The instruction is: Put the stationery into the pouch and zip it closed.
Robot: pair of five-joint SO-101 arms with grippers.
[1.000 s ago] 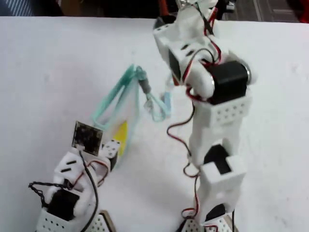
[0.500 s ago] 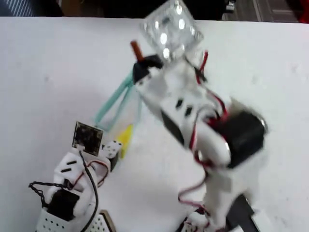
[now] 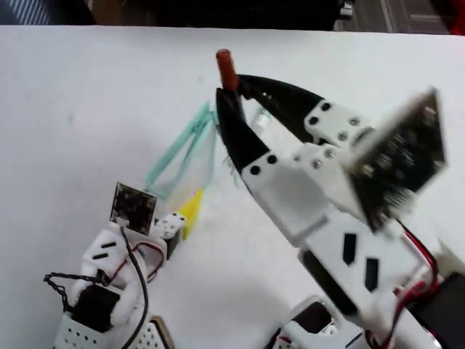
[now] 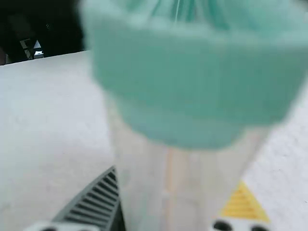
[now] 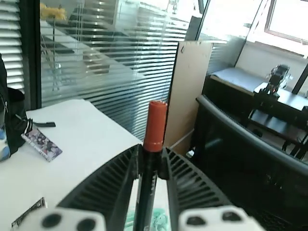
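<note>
White surface [image 3: 73,87], office blinds behind. Your right gripper [image 3: 229,86] has swung round in the last second. It was reared up over the far end of the pouch [image 3: 190,156], and now it sits high and points far, clamped on the pen [image 3: 224,64] with the red cap poking past the tips. Your left gripper [image 3: 182,214] hasn't budged and is pinching the pouch's near end, propping it up. I'd say the pen isn't in yet, so zipping has to wait.
</note>
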